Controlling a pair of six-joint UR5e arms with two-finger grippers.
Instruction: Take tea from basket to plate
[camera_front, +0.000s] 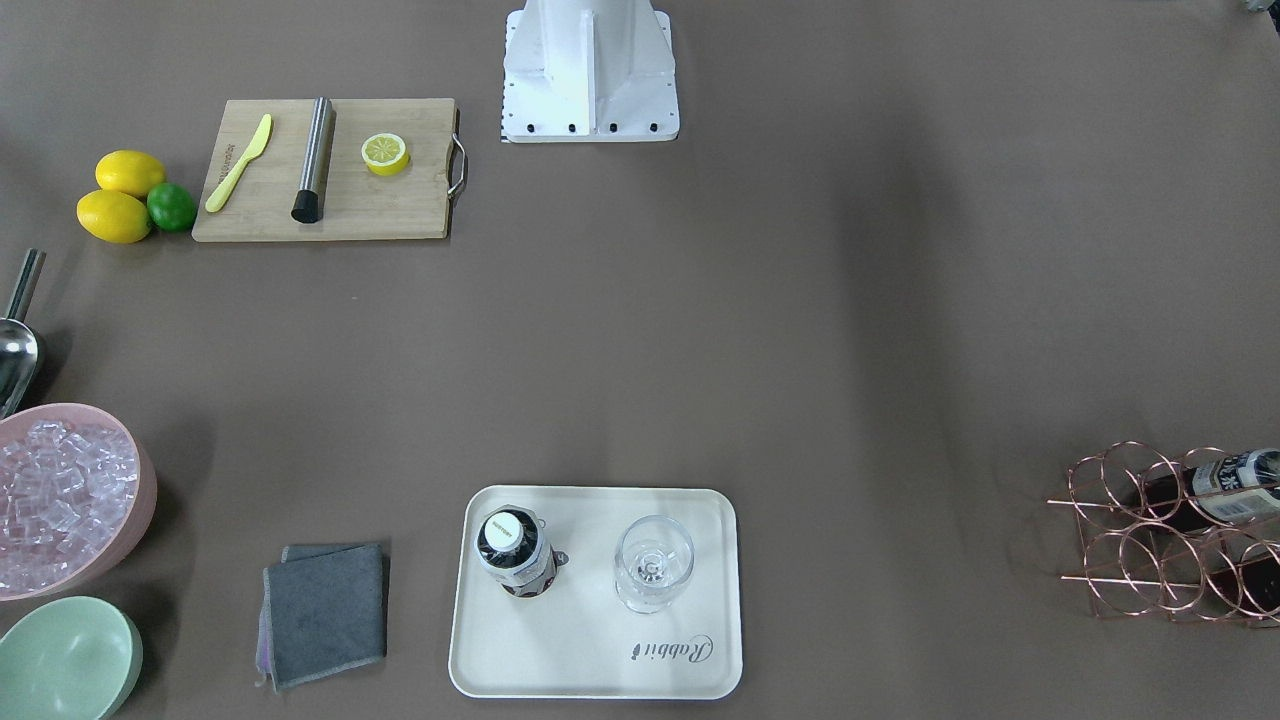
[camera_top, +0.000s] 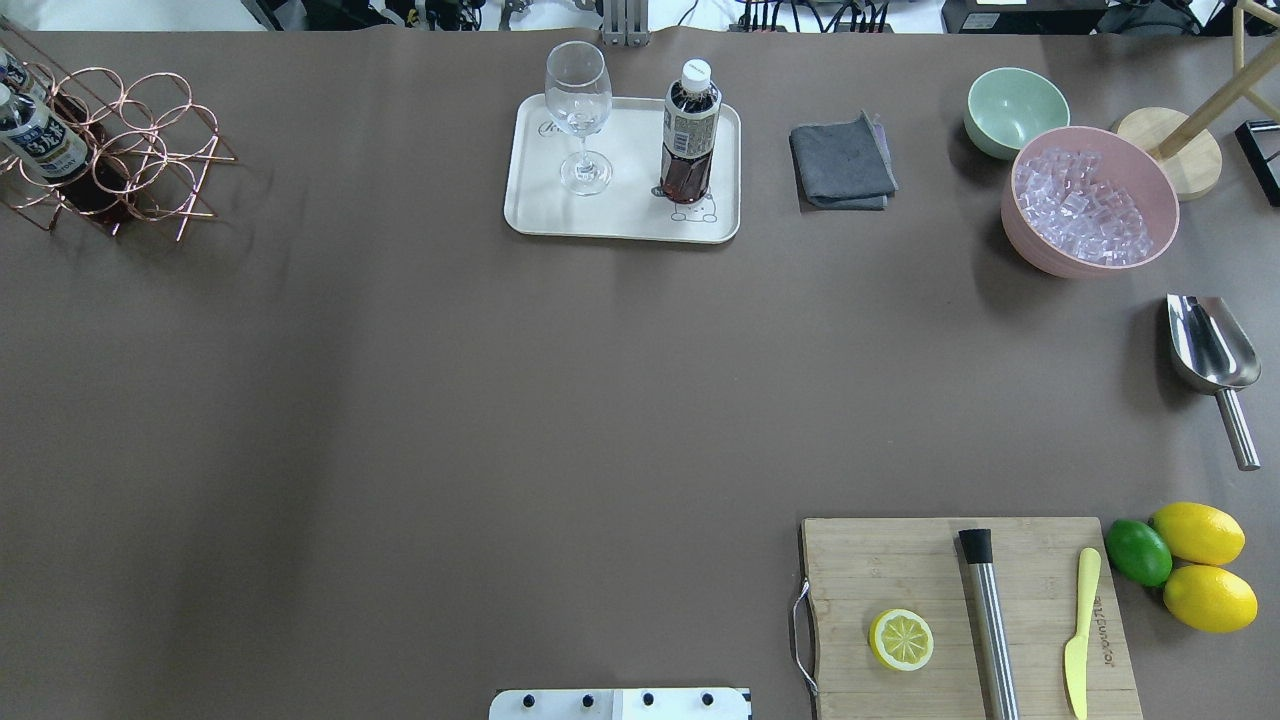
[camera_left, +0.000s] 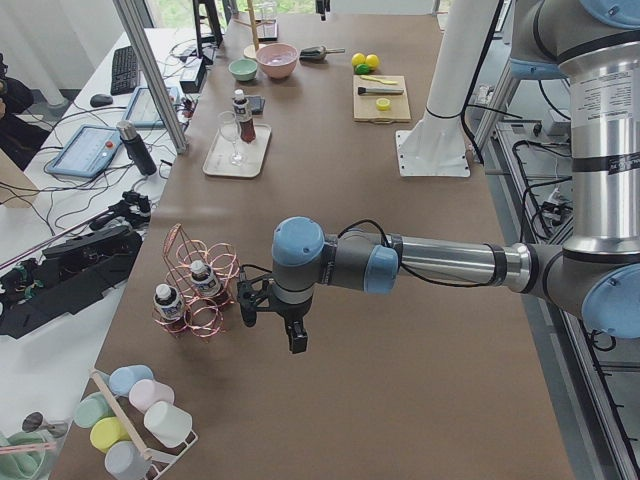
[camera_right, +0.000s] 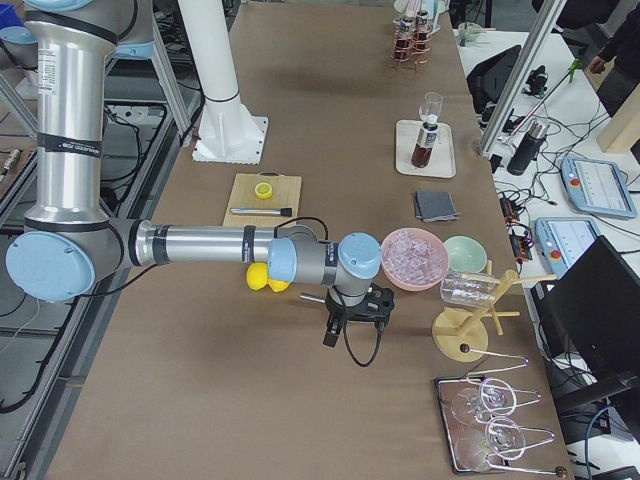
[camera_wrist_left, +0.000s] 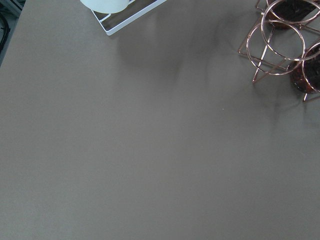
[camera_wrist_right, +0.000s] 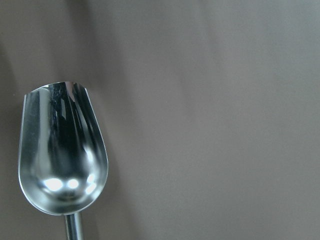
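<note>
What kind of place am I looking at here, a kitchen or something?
Probably a robotics lab staged as a drinks bar: a robot arm over the table, cable-strewn side benches with a touchscreen, plus tea bottle and ice bowl props.

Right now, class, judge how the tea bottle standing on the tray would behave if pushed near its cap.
Probably tips: the tea bottle stands tall and narrow on the tray. Likely fairly heavy for its size, since dark drink shows up to its neck. Its smooth plastic may slip.
</note>
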